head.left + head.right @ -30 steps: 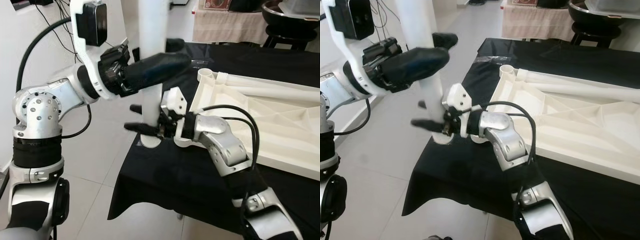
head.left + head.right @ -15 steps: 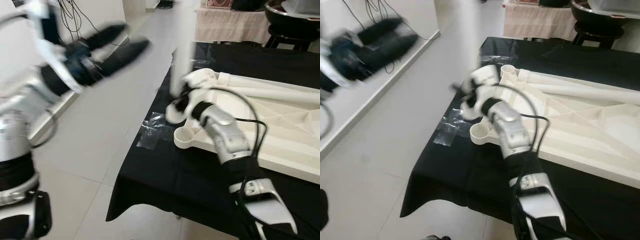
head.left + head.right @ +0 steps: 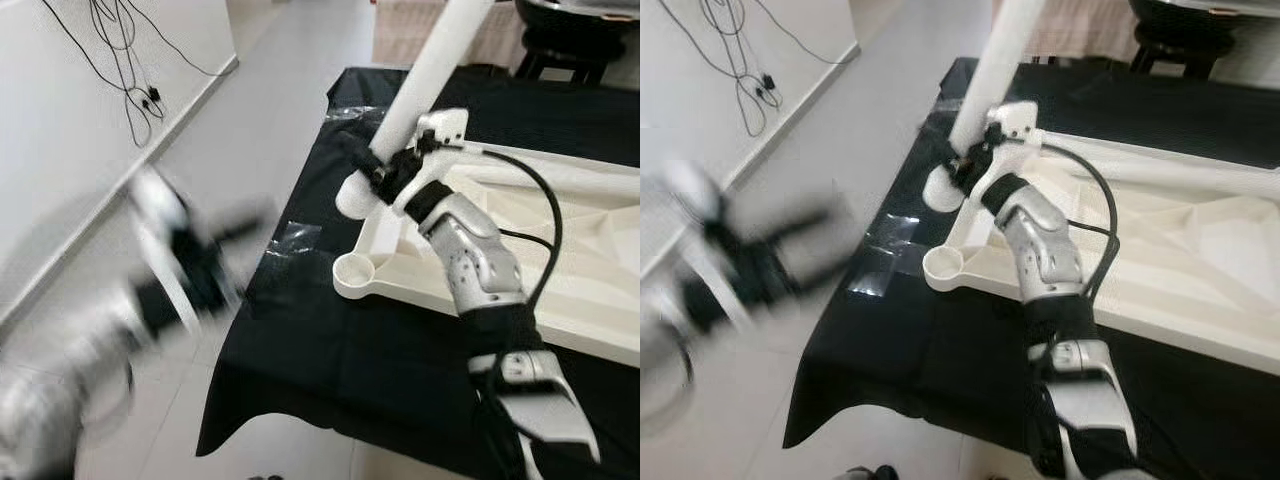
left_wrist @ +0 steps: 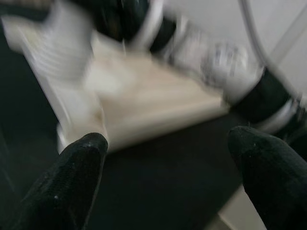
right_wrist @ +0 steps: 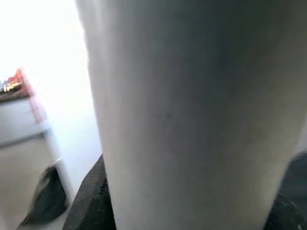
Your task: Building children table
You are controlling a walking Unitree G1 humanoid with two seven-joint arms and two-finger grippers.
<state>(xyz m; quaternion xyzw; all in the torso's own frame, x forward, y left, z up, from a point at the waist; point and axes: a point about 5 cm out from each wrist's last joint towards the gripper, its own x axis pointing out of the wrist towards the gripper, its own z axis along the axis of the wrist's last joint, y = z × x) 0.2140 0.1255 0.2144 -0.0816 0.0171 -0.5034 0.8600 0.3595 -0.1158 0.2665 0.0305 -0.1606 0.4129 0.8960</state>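
Note:
A white tubular table leg (image 3: pixel 425 75) tilts up and to the right, its lower end hanging just above the near left corner of the upturned white tabletop (image 3: pixel 560 250). My right gripper (image 3: pixel 385 178) is shut on the leg near that lower end; in the right wrist view the leg (image 5: pixel 192 110) stands close between the black fingers (image 5: pixel 91 201). A round corner socket (image 3: pixel 354 270) lies just below and in front of the leg's end. My left gripper (image 4: pixel 175 175) is open with nothing between its fingers; its blurred arm (image 3: pixel 190 275) is low at the left, off the table.
The tabletop lies on a table draped in black cloth (image 3: pixel 330 370), whose front left corner hangs over pale floor. A clear plastic scrap (image 3: pixel 295 235) lies on the cloth. Cables (image 3: pixel 125 60) trail down the left wall. A cloth-covered stand (image 3: pixel 390 30) is behind.
My left gripper has let go of the leg and swung down to the left. My right gripper has carried the leg from the table's edge over the tabletop's corner, now tilted.

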